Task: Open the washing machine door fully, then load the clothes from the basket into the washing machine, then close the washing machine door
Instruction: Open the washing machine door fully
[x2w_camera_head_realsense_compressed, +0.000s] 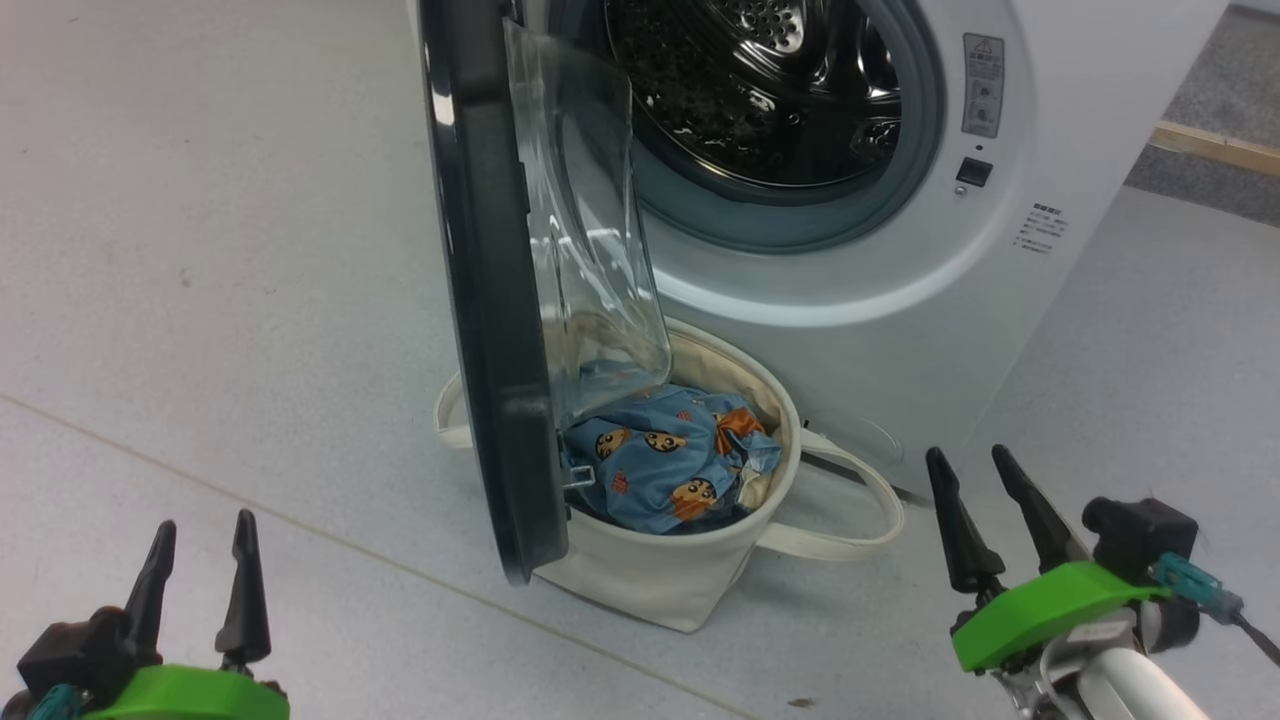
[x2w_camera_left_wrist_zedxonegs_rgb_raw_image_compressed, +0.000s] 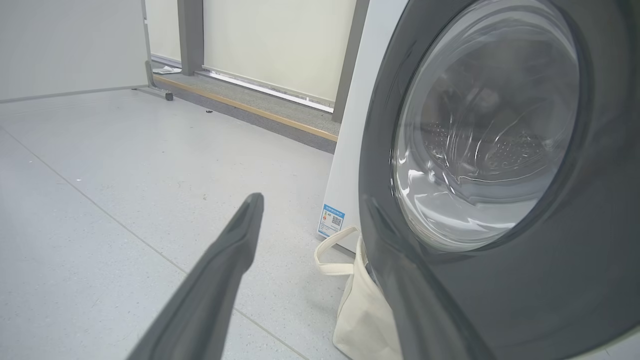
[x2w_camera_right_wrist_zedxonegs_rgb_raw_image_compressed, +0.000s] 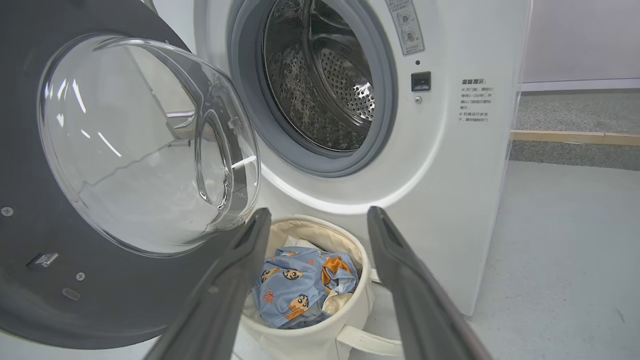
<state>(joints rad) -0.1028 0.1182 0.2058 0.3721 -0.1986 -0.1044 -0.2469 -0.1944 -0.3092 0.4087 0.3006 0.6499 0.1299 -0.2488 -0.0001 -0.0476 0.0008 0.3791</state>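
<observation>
The white washing machine (x2w_camera_head_realsense_compressed: 880, 300) (x2w_camera_right_wrist_zedxonegs_rgb_raw_image_compressed: 450, 190) has its door (x2w_camera_head_realsense_compressed: 490, 300) (x2w_camera_right_wrist_zedxonegs_rgb_raw_image_compressed: 30, 150) (x2w_camera_left_wrist_zedxonegs_rgb_raw_image_compressed: 550, 300) swung out edge-on to me, the steel drum (x2w_camera_head_realsense_compressed: 770, 90) (x2w_camera_right_wrist_zedxonegs_rgb_raw_image_compressed: 320, 85) exposed. Below the door sits the cream basket (x2w_camera_head_realsense_compressed: 670, 570) (x2w_camera_right_wrist_zedxonegs_rgb_raw_image_compressed: 320, 340) (x2w_camera_left_wrist_zedxonegs_rgb_raw_image_compressed: 365, 315), holding the light blue clothes (x2w_camera_head_realsense_compressed: 660, 460) (x2w_camera_right_wrist_zedxonegs_rgb_raw_image_compressed: 295, 290) with orange cartoon faces. My left gripper (x2w_camera_head_realsense_compressed: 205, 535) (x2w_camera_left_wrist_zedxonegs_rgb_raw_image_compressed: 310, 210) is open at the lower left, left of the door. My right gripper (x2w_camera_head_realsense_compressed: 970, 460) (x2w_camera_right_wrist_zedxonegs_rgb_raw_image_compressed: 319, 215) is open at the lower right, apart from the basket, with nothing between its fingers.
One long basket handle (x2w_camera_head_realsense_compressed: 850, 520) sticks out above the grey floor toward my right gripper. A raised strip with a wooden edge (x2w_camera_head_realsense_compressed: 1215, 150) (x2w_camera_right_wrist_zedxonegs_rgb_raw_image_compressed: 575, 136) runs beyond the washer on the right. A wall and a caster leg (x2w_camera_left_wrist_zedxonegs_rgb_raw_image_compressed: 160, 90) stand far left.
</observation>
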